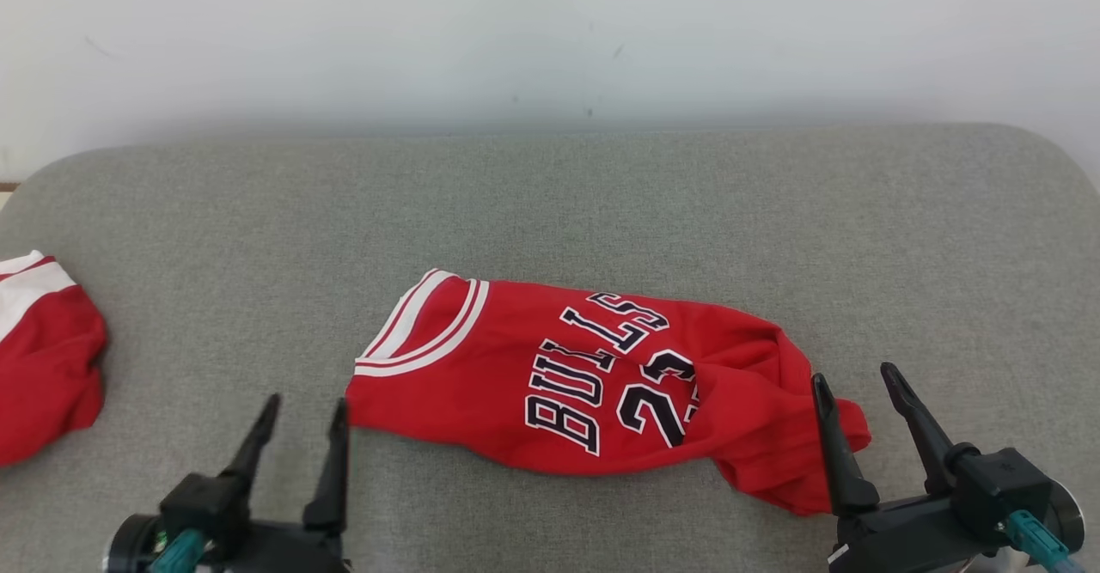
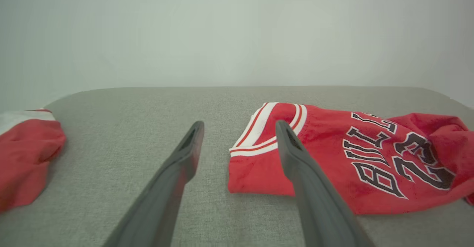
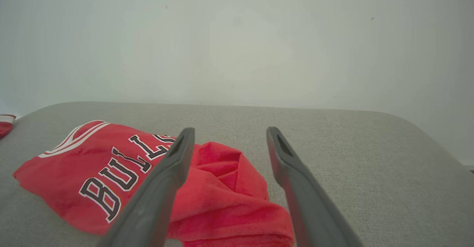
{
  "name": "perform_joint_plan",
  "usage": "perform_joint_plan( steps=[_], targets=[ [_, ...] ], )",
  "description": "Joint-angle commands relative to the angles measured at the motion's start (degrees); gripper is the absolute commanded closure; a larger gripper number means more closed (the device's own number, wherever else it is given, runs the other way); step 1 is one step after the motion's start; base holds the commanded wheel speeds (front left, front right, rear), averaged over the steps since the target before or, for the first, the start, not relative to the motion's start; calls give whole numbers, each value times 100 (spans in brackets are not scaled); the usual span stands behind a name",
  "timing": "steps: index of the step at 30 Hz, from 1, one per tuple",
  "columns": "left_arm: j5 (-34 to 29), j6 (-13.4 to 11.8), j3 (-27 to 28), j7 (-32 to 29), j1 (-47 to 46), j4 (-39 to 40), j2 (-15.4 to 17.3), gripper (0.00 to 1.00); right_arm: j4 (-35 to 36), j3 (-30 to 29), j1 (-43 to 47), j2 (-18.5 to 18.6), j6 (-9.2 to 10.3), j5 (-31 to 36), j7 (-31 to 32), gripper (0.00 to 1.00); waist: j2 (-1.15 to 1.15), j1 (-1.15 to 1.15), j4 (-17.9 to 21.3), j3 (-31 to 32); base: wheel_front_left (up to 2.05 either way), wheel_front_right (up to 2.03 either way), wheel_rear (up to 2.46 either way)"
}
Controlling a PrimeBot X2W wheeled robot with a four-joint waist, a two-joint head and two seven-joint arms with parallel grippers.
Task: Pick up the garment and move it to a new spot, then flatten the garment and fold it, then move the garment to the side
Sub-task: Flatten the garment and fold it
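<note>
At the lower left of the head view, the left jaws stand wide apart and hold nothing. The tip of their inner finger (image 1: pixel 333 461) is just beside the near left corner of the red jersey (image 1: pixel 516 367) (whether it touches the cloth I cannot tell). The right jaws, at the lower right, are equally wide and empty. One finger (image 1: pixel 835 444) crosses the jersey's bunched right end, and the other rises over bare worktop (image 1: pixel 550 212). The jersey lies rumpled at the middle of the grey fabric worktop, with its white-trimmed opening to the left and the "BULLS" lettering up. A second red garment (image 1: pixel 43 367) sits well apart at the left edge, and a pale wall (image 1: pixel 550 32) stands behind.
</note>
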State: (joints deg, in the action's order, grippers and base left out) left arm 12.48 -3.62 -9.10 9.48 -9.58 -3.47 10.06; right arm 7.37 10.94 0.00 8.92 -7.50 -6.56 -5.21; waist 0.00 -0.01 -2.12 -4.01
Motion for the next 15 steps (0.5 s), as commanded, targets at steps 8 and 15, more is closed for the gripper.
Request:
perform_joint_plan(
  steps=[8, 15],
  targets=[
    [335, 591, -341, -881, -544, -875, 130, 0, -37, 160, -132, 50, 1, -97, 7, 0, 0, 1, 210, -166, 0, 0, 0],
    [567, 724, -243, -1076, -991, -1723, 199, 0, -114, 169, -203, -27, 1, -149, -51, 0, 0, 1, 465, -356, 0, 0, 0]
  ],
)
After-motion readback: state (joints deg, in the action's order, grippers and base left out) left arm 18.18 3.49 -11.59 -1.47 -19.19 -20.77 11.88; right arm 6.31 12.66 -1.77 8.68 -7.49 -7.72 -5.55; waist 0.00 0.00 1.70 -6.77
